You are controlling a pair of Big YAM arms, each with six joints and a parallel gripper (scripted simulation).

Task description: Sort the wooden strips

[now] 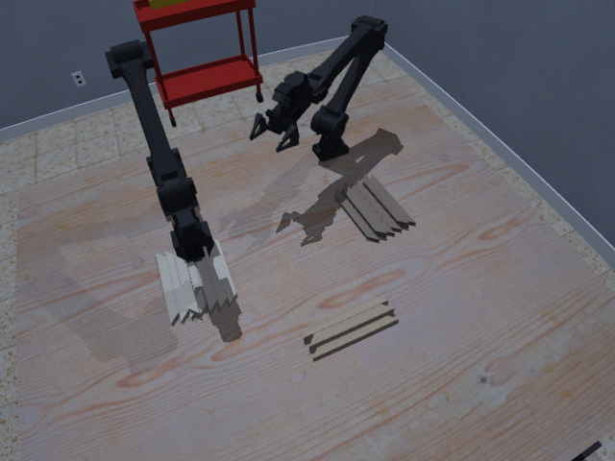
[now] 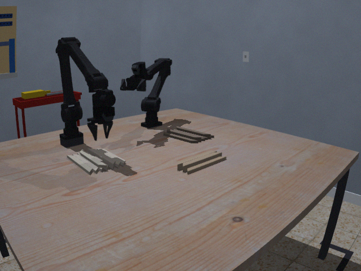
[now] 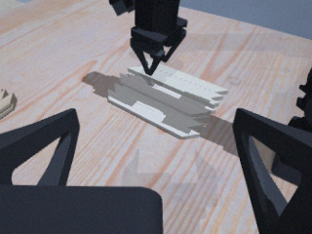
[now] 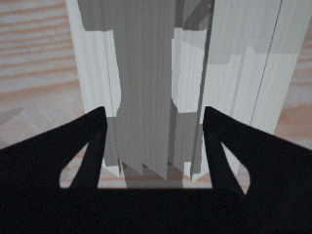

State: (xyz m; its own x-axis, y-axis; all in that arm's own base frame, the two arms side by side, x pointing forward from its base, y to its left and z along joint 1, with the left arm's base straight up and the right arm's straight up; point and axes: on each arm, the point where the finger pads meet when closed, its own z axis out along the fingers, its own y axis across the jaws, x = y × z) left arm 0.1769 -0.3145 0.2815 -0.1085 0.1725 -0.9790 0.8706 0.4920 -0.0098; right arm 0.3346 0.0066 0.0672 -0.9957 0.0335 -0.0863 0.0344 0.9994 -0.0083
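Note:
A row of white strips point(image 1: 171, 285) point(image 2: 80, 163) point(image 3: 190, 85) point(image 4: 244, 49) lies side by side, with some edges higher than others. My right gripper point(image 2: 101, 138) point(image 4: 154, 115) is partly open and empty, pointing down above this row. A row of grey-brown strips point(image 1: 391, 201) point(image 2: 195, 132) lies on the other side, near the left arm's base. A group of tan strips point(image 1: 347, 320) point(image 2: 203, 161) point(image 3: 6, 102) lies parallel, apart from both rows. My left gripper point(image 1: 265, 143) point(image 2: 133, 90) point(image 3: 156, 117) is wide open and empty, high above the table. The right fingertips are hidden in the top view.
The strips lie on a wooden table point(image 1: 422, 397) point(image 2: 175, 218). The arms' shadows fall across both rows. A red trolley point(image 1: 209, 82) point(image 2: 31, 101) stands behind the table.

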